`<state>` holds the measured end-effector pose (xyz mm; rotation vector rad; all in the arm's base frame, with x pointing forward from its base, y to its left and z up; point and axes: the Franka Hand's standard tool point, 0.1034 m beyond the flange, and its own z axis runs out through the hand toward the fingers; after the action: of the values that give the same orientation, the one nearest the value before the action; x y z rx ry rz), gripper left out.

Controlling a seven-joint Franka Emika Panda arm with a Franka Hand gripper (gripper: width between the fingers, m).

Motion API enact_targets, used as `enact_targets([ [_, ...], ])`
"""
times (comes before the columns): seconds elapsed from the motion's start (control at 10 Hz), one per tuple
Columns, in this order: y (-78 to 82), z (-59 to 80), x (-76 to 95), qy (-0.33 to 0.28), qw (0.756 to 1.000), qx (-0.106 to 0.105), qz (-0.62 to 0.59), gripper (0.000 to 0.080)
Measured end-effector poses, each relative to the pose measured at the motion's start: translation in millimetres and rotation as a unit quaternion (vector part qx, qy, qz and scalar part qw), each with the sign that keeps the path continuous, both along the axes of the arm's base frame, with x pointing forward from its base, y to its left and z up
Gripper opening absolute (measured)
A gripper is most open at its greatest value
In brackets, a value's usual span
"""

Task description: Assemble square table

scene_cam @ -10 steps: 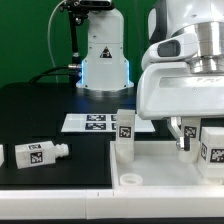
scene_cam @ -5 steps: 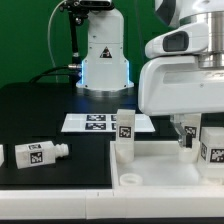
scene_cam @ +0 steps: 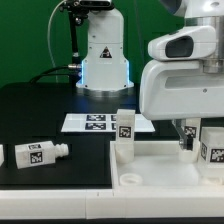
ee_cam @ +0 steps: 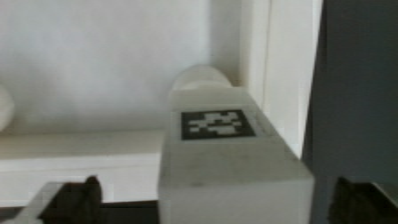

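Wrist view: a chunky white leg (ee_cam: 222, 150), its black-and-white tag facing the camera, is seen standing between the dark fingers (ee_cam: 71, 200) of the end effector (ee_cam: 217, 203). The fingers are spread, with a clear gap visible on at least one side of the leg, so nothing is pinched now.

In the exterior view, this leg (scene_cam: 212, 145) is found on the white square tabletop (scene_cam: 155, 168), close to the exterior view's right edge, with one finger lowered just beside it. A second leg (scene_cam: 124, 135) is stood upright at the slab's corner toward the exterior view's left; whether it is seated in a hole cannot be told. An open corner hole (scene_cam: 130, 181) is visible in front of it. A third leg (scene_cam: 35, 153) is left lying on the black desk (scene_cam: 60, 105), well apart from the slab. The marker board (scene_cam: 95, 122) is seen behind.

Over the last second, the arm's white housing has been shifted slightly up and toward the exterior view's right, while the fingers have been kept low around the leg. From this, the leg is judged to be being released, so that it is left standing in place.
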<state>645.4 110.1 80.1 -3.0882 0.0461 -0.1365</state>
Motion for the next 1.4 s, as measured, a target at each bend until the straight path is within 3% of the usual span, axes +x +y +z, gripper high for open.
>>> enact_targets([
  [0.1, 0.3, -0.2, -0.1, 0.002, 1.0, 0.003, -0.031, 0.0531],
  [0.3, 0.4, -0.5, -0.3, 0.006, 0.992, 0.012, -0.123, 0.0284],
  [0.7, -3.8, -1.6, 0.1, 0.015, 0.953, 0.025, -0.301, 0.0284],
  [1.0, -8.3, -3.4, -3.5, 0.031, 0.83, 0.065, -0.553, 0.0284],
  [1.3, -9.8, -3.9, -4.7, 0.048, 0.75, 0.079, -0.655, 0.0285],
  [1.4, -9.9, -3.7, -4.8, 0.048, 0.747, 0.079, -0.658, 0.0285],
])
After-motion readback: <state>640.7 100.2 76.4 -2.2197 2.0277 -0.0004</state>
